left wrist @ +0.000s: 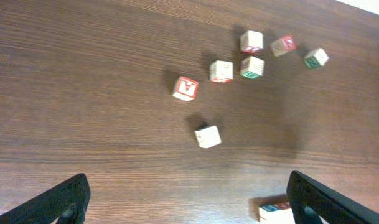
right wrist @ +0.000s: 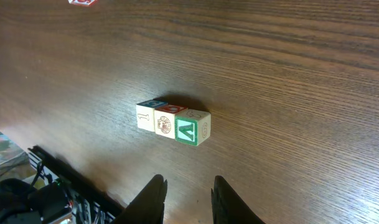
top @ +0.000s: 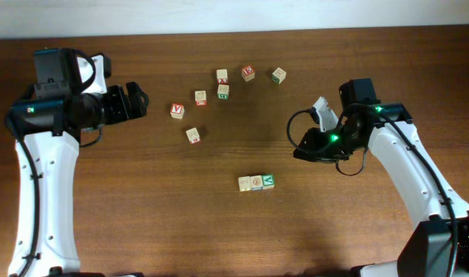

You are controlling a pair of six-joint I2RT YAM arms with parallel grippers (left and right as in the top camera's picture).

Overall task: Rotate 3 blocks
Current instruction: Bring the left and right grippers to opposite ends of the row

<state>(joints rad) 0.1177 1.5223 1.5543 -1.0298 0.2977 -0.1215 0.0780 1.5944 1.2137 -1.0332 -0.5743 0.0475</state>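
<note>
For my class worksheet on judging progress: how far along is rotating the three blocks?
Looks done: the three small wooden alphabet cubes sit in one touching row; whether each has been turned cannot be told. In hand: nothing, the right gripper is empty, slightly open, short of the row. Remaining: possibly further turns; the left gripper hangs wide open, away from them.

Overhead: fixed high up, straight down on desk (top: 142, 231), far edge along top, both arms in shot.
Left wrist: fairly high, tilted, looking across desk from near left edge; left fingers (left wrist: 58, 202) in bottom corners.
Right wrist: lower, way closer; right fingers (right wrist: 153, 196) bottom centre, desk edge cutting lower left.
Overlap: block row (right wrist: 173, 124) shows in all three, clipped in left wrist. Loose cubes (top: 200, 97) shared by overhead + left wrist.
</note>
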